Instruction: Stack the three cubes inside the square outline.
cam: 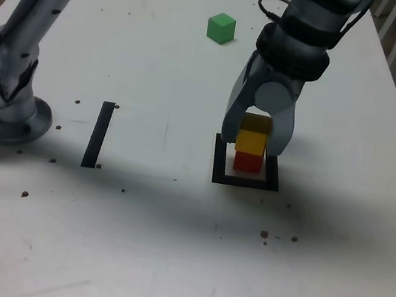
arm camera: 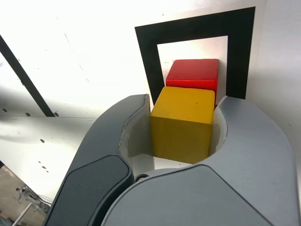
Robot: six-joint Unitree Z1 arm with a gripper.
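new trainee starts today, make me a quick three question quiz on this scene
1. Multiple choice: which cube is between the jaws of the gripper?
a) red
b) yellow
c) green

2. True or false: the green cube lies inside the square outline.

3. Fill in the blank: in the exterior view, the single straight black strip lies to the ____ of the square outline.

Key: 1. b, the yellow cube; 2. false, it sits on the table outside the outline; 3. left.
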